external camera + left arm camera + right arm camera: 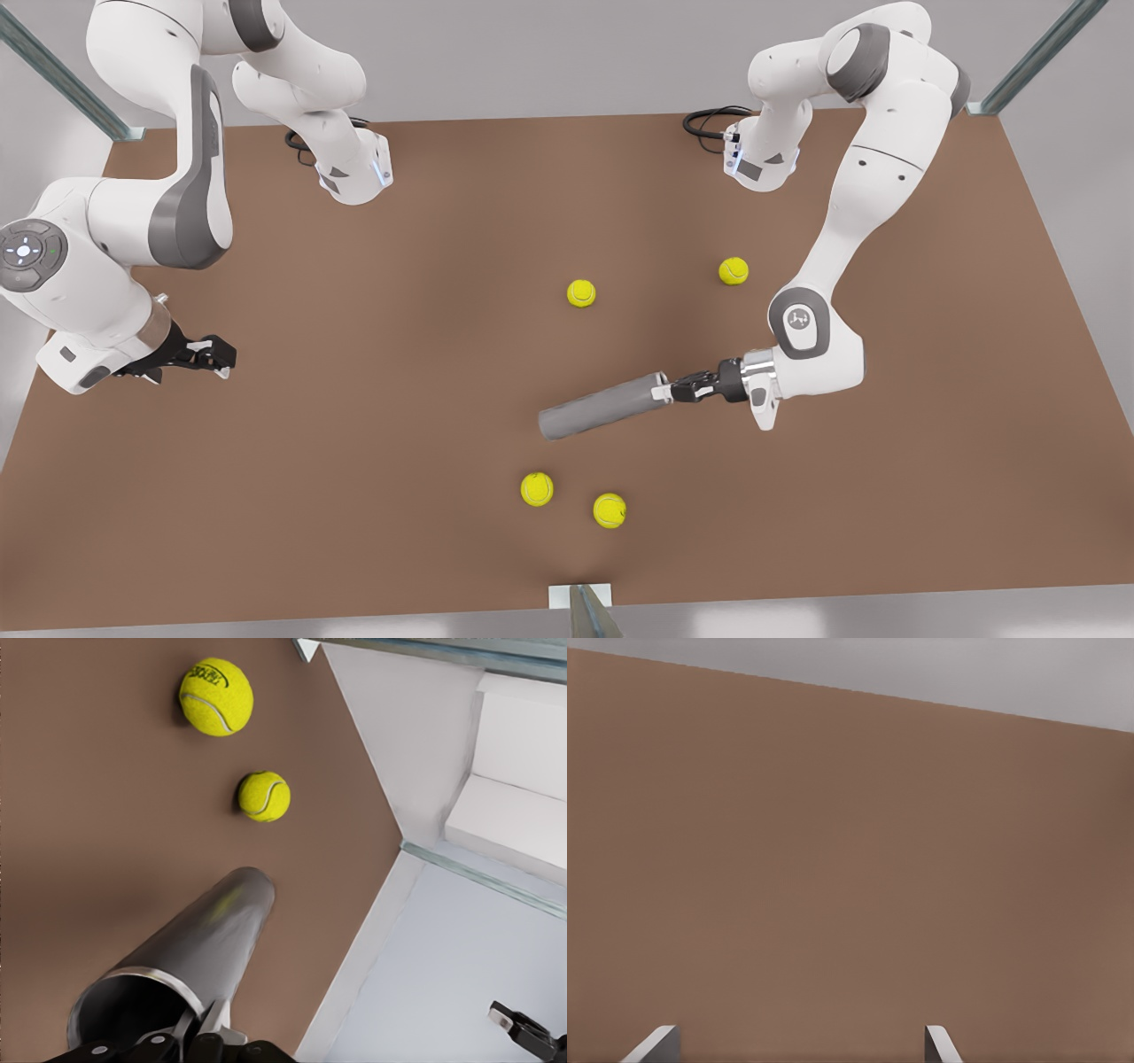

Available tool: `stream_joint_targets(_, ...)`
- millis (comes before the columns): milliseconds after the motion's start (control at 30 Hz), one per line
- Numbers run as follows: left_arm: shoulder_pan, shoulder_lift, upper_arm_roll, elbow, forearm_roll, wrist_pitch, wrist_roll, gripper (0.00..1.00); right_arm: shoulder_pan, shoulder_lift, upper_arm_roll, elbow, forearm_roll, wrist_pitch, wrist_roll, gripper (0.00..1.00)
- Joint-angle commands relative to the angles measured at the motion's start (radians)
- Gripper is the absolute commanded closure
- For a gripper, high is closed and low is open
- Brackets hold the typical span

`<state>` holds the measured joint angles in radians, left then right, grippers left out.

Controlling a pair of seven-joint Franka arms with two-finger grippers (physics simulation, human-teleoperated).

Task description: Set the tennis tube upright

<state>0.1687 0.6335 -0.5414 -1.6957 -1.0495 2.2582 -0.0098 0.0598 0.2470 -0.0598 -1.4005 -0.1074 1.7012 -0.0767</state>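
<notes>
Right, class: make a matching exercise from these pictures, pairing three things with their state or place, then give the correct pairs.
Things:
1. tennis tube
2. left gripper
3. right gripper

States or places:
A. open, over bare table at the front view's left
B. held up off the table
C. shut on the tube's open rim

Pairs: 1-B, 2-C, 3-A

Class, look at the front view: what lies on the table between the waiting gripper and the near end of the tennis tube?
Nothing: bare table between the open right gripper and the tennis tube, held by the left gripper.
</notes>
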Motion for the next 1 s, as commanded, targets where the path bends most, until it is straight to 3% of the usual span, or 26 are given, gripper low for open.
stream_joint_targets(0, 0.000, 0.000, 0.000, 0.001, -0.020, 0.000, 0.001, 0.79, 0.000, 0.000, 0.000, 0.000, 0.000, 0.000, 0.000, 0.00)
stream_joint_targets(967, 0.018, -0.005, 0.008, 0.007, 0.026, -0.017, -0.004, 0.79, 0.000, 0.001, 0.000, 0.000, 0.000, 0.000, 0.000, 0.00)
